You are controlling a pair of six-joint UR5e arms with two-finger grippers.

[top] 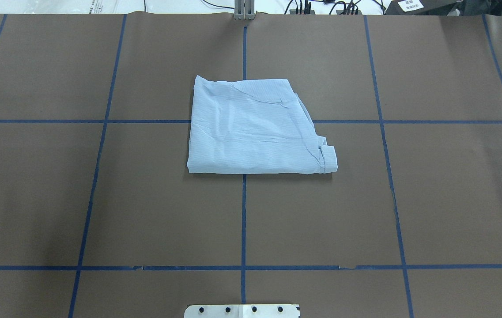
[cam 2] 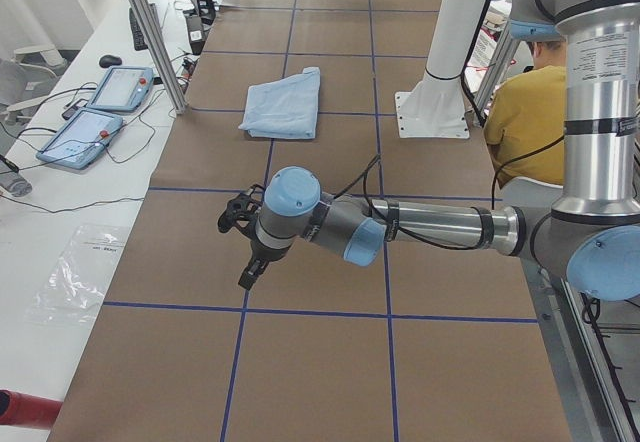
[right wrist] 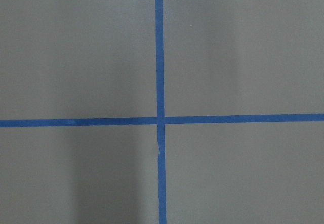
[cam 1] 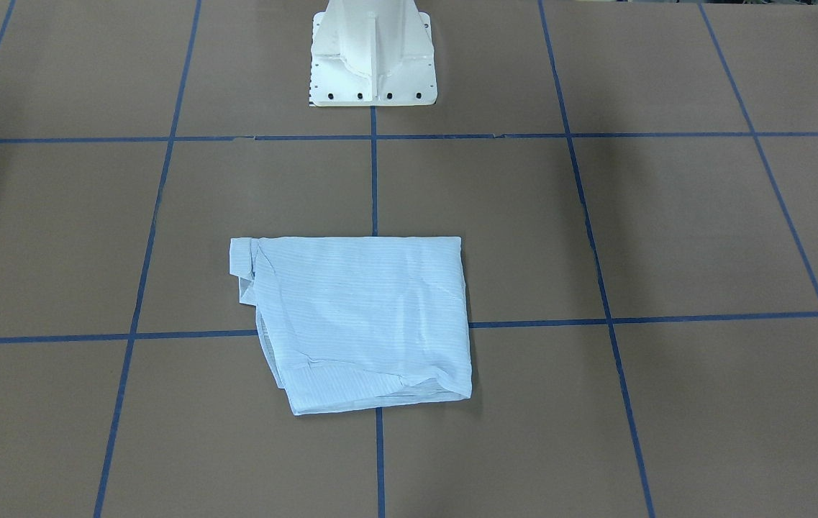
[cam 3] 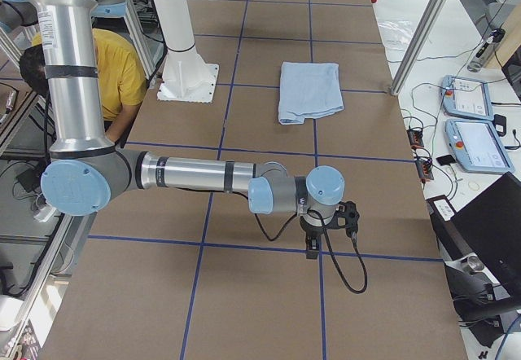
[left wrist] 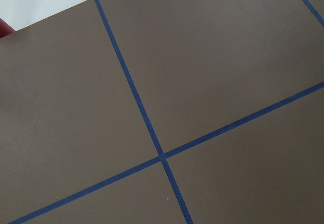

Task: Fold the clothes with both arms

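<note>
At the centre of the overhead frame, the pale-blue shirt (top: 255, 128) lies folded into a compact, roughly square packet on the brown paper-covered table (top: 432, 198), straddling a crossing of the blue tape lines (top: 243, 212). One edge runs slanted, and a cuff-like end (top: 329, 158) juts from the packet's lower right corner. No arm touches it.

We see the arms only in the side views. The left arm (cam 2: 420, 227) stretches low over the table in the lower half of its frame, and the right arm (cam 3: 195, 173) does likewise in its own. Both are well apart from the shirt. The left gripper (cam 2: 246, 274) and right gripper (cam 3: 312, 248) point down at bare table. We cannot tell whether either is open or closed, and both wrist cameras show only brown paper and tape. A person in a yellow top (cam 2: 525, 112) sits beyond the white pedestal base (cam 1: 373, 57).

We judge the folding done or nearly so, with neither arm near the work. Any further move, a last fold or tidying the stray cuff, would call for both arms to reach in together. They would need to pinch the thin edge without dragging the layers beneath.
</note>
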